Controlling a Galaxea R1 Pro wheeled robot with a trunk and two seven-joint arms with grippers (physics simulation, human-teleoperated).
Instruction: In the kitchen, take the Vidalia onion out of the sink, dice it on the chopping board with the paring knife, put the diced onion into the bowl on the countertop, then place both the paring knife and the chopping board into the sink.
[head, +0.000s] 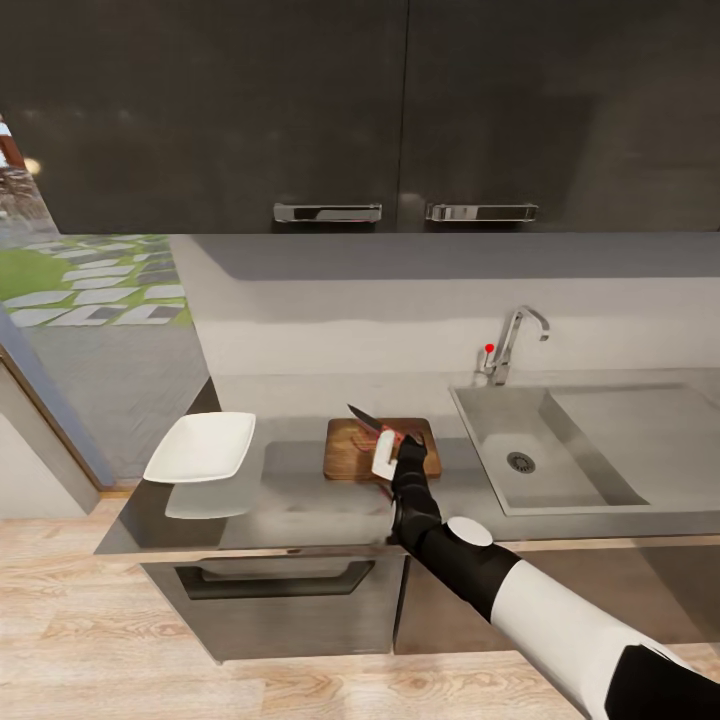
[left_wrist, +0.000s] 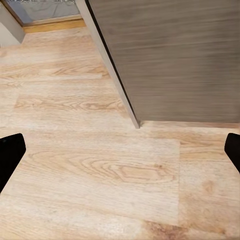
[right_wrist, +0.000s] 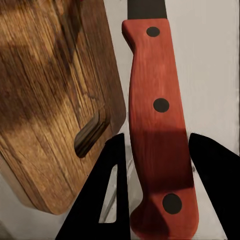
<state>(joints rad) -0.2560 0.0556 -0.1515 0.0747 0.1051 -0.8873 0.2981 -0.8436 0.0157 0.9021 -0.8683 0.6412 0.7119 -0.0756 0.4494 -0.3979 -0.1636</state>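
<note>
paring knife (right_wrist: 160, 125) seemingly gripped above chopping board (head: 352, 450).

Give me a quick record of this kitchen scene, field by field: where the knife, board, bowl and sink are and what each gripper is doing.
paring knife: red handle between the right gripper fingers, blade over the board
chopping board: on the countertop, left of the sink
bowl: white, at the countertop's left end
sink: basin holds no visible item
left gripper: open, over wood floor
onion: cannot tell
</note>
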